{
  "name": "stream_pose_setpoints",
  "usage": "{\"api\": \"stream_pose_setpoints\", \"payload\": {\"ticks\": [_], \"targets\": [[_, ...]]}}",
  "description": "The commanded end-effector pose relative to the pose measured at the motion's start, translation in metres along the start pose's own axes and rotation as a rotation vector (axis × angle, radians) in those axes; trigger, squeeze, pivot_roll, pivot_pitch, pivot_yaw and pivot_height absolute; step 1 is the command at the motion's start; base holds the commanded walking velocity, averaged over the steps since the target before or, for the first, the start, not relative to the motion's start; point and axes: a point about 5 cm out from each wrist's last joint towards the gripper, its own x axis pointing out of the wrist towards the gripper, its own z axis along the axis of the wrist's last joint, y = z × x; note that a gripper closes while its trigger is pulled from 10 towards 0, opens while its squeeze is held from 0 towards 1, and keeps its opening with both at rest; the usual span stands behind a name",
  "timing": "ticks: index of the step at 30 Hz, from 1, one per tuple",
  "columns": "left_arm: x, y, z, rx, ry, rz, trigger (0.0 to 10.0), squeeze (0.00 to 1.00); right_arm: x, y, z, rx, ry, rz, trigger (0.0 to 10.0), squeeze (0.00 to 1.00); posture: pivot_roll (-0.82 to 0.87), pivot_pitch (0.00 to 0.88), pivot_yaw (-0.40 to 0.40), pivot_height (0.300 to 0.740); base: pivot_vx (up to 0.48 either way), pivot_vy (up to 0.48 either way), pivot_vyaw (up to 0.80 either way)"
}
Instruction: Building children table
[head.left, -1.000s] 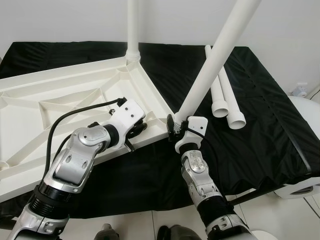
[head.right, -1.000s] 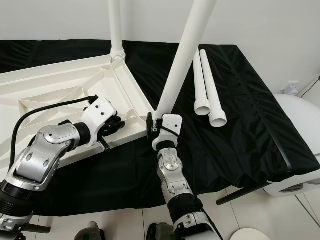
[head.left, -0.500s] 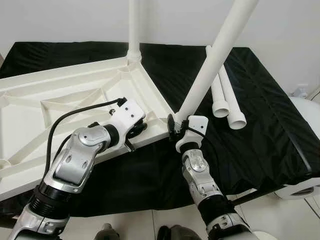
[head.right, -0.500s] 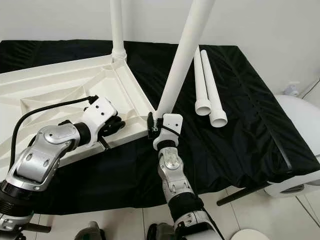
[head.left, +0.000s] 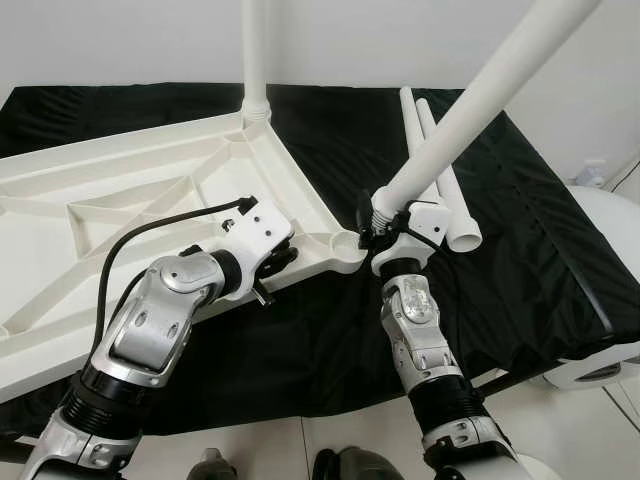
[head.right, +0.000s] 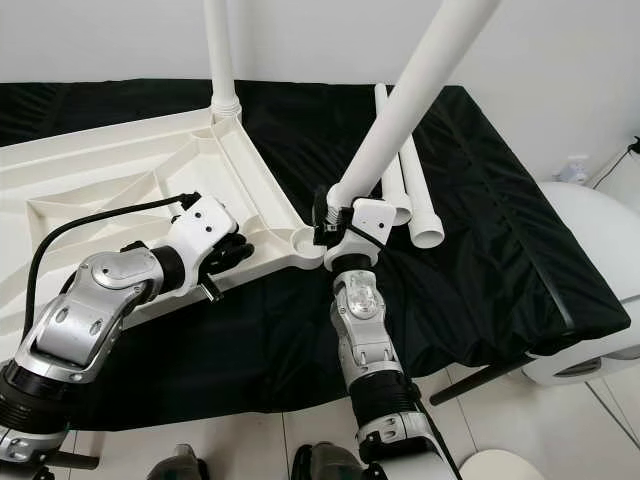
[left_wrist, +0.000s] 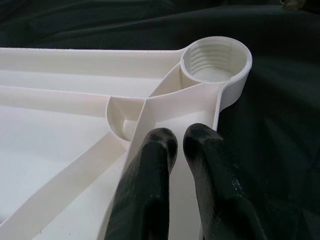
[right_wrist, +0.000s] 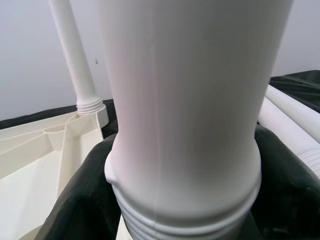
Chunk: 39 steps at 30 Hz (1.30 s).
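The white tabletop (head.left: 120, 190) lies upside down on a black cloth, its ribs facing up. One white leg (head.left: 254, 55) stands upright in the far corner. My right gripper (head.left: 385, 222) is shut on a second leg (head.left: 470, 100), which tilts steeply to the right. Its threaded end (right_wrist: 185, 220) hangs just right of and above the open near-corner socket (head.left: 346, 243), with black fingers (right_wrist: 75, 200) on both sides of it. My left gripper (left_wrist: 180, 136) is shut and rests on a rib near the tabletop's front rim, a short way from the threaded socket (left_wrist: 216, 62).
Two spare white legs (head.right: 418, 205) lie side by side on the black cloth (head.left: 530, 230) behind the held leg. A white rounded object (head.left: 600, 365) sits beyond the cloth's right edge. Tiled floor (head.right: 250, 435) lies below the front edge.
My right gripper has carried the leg's lower end right and up off the near corner, tilting it further. The corner socket now shows uncovered. The left gripper has stayed put.
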Motion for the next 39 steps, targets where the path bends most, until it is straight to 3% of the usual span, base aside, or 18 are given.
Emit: {"api": "stream_pose_setpoints", "payload": {"ticks": [1, 4, 5, 7, 8, 16, 17, 19, 20, 22, 24, 25, 26, 34, 35, 39], "targets": [[0.002, -0.002, 0.001, 0.011, -0.010, 0.005, 10.0, 0.00, -0.002, -0.002, -0.004, 0.000, 0.021, -0.005, 10.0, 0.00, 0.05, 0.046, -0.075, 0.740, 0.000, 0.000, 0.00], [0.000, 0.003, 0.003, -0.031, -0.025, 0.019, 10.0, 0.00, -0.005, -0.008, -0.012, -0.021, 0.075, -0.014, 10.0, 0.00, 0.05, 0.047, -0.073, 0.740, 0.000, 0.000, 0.00], [0.000, 0.004, 0.003, -0.036, -0.031, 0.019, 10.0, 0.77, -0.005, -0.011, -0.014, -0.029, 0.089, -0.022, 10.0, 0.00, 0.05, 0.047, -0.072, 0.740, 0.000, 0.000, 0.00], [0.000, 0.004, 0.004, -0.036, -0.035, 0.017, 10.0, 0.77, -0.005, -0.013, -0.015, -0.036, 0.100, -0.031, 10.0, 0.00, 0.05, 0.047, -0.071, 0.740, 0.000, 0.000, 0.00], [-0.001, 0.005, 0.006, -0.055, -0.048, 0.013, 10.0, 1.00, -0.005, -0.016, -0.018, -0.043, 0.115, -0.036, 10.0, 0.00, 0.05, 0.046, -0.070, 0.740, 0.000, 0.000, 0.00], [-0.001, 0.008, 0.015, -0.048, -0.097, 0.010, 10.0, 1.00, -0.004, -0.026, -0.024, -0.077, 0.166, -0.039, 10.0, 0.00, 0.05, 0.042, -0.067, 0.740, 0.000, 0.000, 0.00], [0.000, 0.010, 0.022, -0.058, -0.137, 0.027, 10.0, 1.00, -0.003, -0.029, -0.025, -0.090, 0.181, -0.026, 10.0, 0.00, 0.05, 0.041, -0.065, 0.740, 0.000, 0.000, 0.00], [0.002, 0.012, 0.028, -0.088, -0.174, 0.036, 10.0, 0.95, -0.001, -0.031, -0.025, -0.102, 0.191, -0.011, 10.0, 0.00, 0.05, 0.041, -0.068, 0.740, 0.000, 0.000, 0.00], [0.003, 0.012, 0.038, -0.101, -0.229, 0.027, 10.0, 0.00, 0.001, -0.033, -0.025, -0.109, 0.200, 0.010, 10.0, 0.00, 0.05, 0.039, -0.068, 0.740, 0.000, 0.000, 0.00], [0.003, 0.012, 0.044, -0.108, -0.264, 0.021, 10.0, 0.00, 0.003, -0.035, -0.024, -0.113, 0.205, 0.024, 10.0, 0.00, 0.05, 0.039, -0.068, 0.740, 0.000, 0.000, 0.00], [0.005, 0.011, 0.061, -0.186, -0.363, -0.033, 10.0, 0.00, 0.009, -0.039, -0.020, -0.123, 0.205, 0.049, 10.0, 0.00, 0.05, 0.032, -0.075, 0.740, 0.000, 0.000, 0.00], [0.005, 0.011, 0.061, -0.186, -0.363, -0.033, 10.0, 0.00, 0.009, -0.039, -0.020, -0.123, 0.205, 0.049, 10.0, 0.00, 0.05, 0.032, -0.075, 0.740, 0.000, 0.000, 0.00], [0.006, 0.011, 0.068, -0.225, -0.403, -0.065, 10.0, 1.00, 0.012, -0.040, -0.019, -0.124, 0.209, 0.059, 10.0, 0.00, 0.05, 0.028, -0.077, 0.740, 0.000, 0.000, 0.00], [0.009, 0.009, 0.086, -0.198, -0.478, -0.126, 10.0, 1.00, 0.017, -0.042, -0.016, -0.122, 0.225, 0.120, 10.0, 0.00, 0.04, 0.003, -0.071, 0.740, 0.000, 0.000, 0.00], [0.009, 0.009, 0.091, -0.193, -0.497, -0.138, 10.0, 0.00, 0.018, -0.041, -0.015, -0.117, 0.226, 0.144, 10.0, 0.00, 0.04, 0.000, -0.070, 0.740, 0.000, 0.000, 0.00], [0.012, 0.010, 0.101, -0.179, -0.532, -0.150, 10.0, 0.00, 0.022, -0.042, -0.012, -0.113, 0.243, 0.188, 10.0, 0.00, 0.04, 0.000, -0.062, 0.740, 0.000, 0.000, 0.00]]}}
